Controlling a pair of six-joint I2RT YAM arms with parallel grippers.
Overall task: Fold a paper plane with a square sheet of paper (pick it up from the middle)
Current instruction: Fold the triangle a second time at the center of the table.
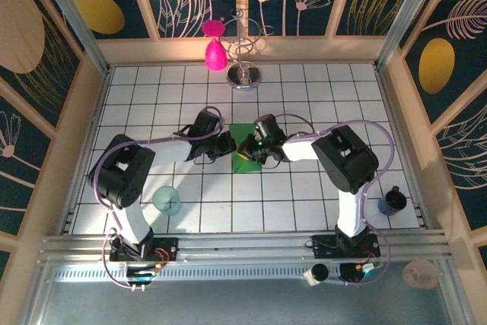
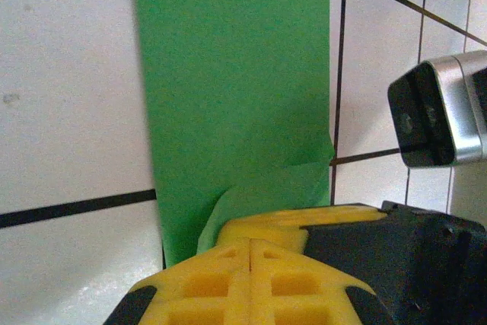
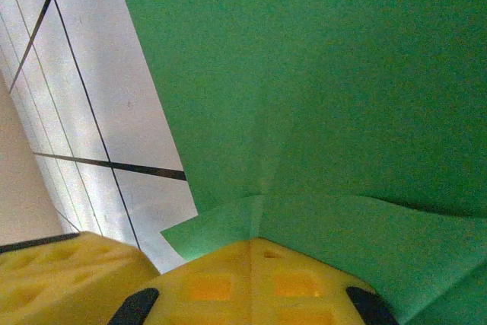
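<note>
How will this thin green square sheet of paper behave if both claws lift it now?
Probably floppy: the thin green square sheet of paper buckles into soft creases where the right claw pinches it. Likely very light, so it may sag between the claws. It looks easily creased, so pull gently.

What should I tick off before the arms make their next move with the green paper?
1. Left pincer shut on the green paper: not ok.
2. Right pincer shut on the green paper: ok.
3. Pincers gripping from opposite sides of the paper: not ok.
4. Paper free of tears: cannot tell, since parts of it lie hidden under the pincers.
5. Teal cup well apart from the paper: ok.
</note>
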